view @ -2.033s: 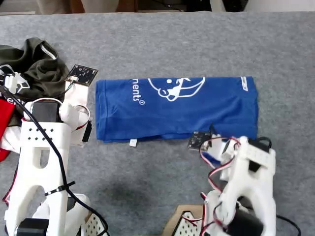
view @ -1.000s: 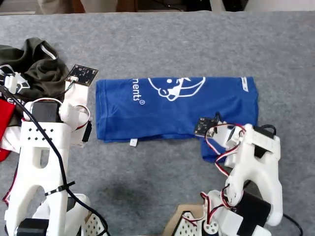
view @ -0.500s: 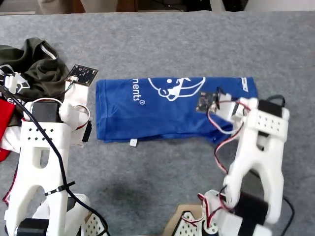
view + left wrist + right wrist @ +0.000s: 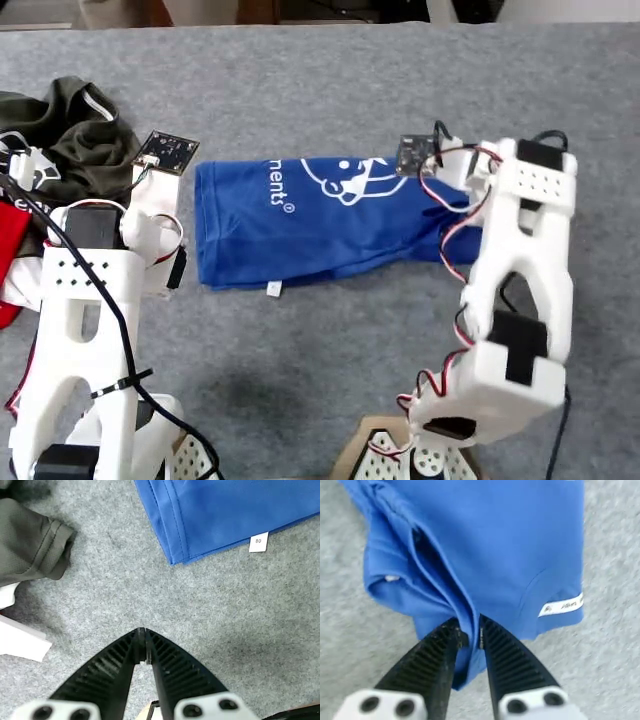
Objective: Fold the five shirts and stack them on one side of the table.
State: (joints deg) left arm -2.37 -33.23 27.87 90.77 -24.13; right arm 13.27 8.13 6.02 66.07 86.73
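A blue shirt [image 4: 300,220] with white print lies folded lengthwise across the middle of the grey table [image 4: 330,80]. Its right end is pulled up and bunched toward the far edge. My right gripper [image 4: 470,630] is shut on a fold of this blue fabric [image 4: 485,545], and the right arm [image 4: 520,240] stands over that end. My left gripper [image 4: 141,632] is shut with nothing in it, low over bare table near the shirt's left near corner [image 4: 175,555]. The left arm [image 4: 90,290] stands to the shirt's left.
A crumpled dark olive shirt [image 4: 70,130] lies at the far left, its sleeve [image 4: 30,545] close to my left gripper. A red garment [image 4: 8,250] and white fabric [image 4: 17,640] lie at the left edge. A brown board [image 4: 355,445] sits at the near edge.
My right arm swung from the shirt's near right edge toward the far side, dragging the gripped right end with it. The left arm has not moved.
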